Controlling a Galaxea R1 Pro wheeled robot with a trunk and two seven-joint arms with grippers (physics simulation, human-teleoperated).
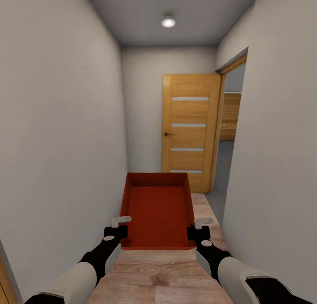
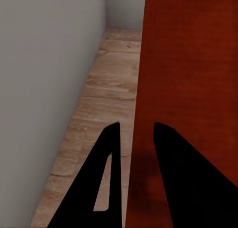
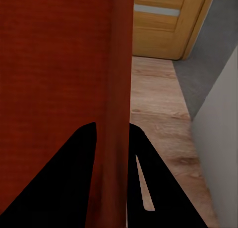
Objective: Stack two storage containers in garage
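Note:
One orange-red topless storage container (image 1: 158,207) hangs in front of me above the light wood plank floor (image 1: 158,273) of a narrow hallway. My left gripper (image 1: 119,224) is shut on the container's left wall near its near corner. My right gripper (image 1: 200,225) is shut on the right wall. In the left wrist view, the left gripper (image 2: 136,126) straddles the container's wall (image 2: 193,64). In the right wrist view, the right gripper (image 3: 113,124) clamps the rim of the container (image 3: 59,54).
White walls stand close on both sides. A tan wooden door (image 1: 189,132) stands open at the hallway's far end. Beside it on the right is a doorway (image 1: 229,132), with grey floor (image 1: 218,200) beyond the planks. A ceiling lamp (image 1: 168,22) glows above.

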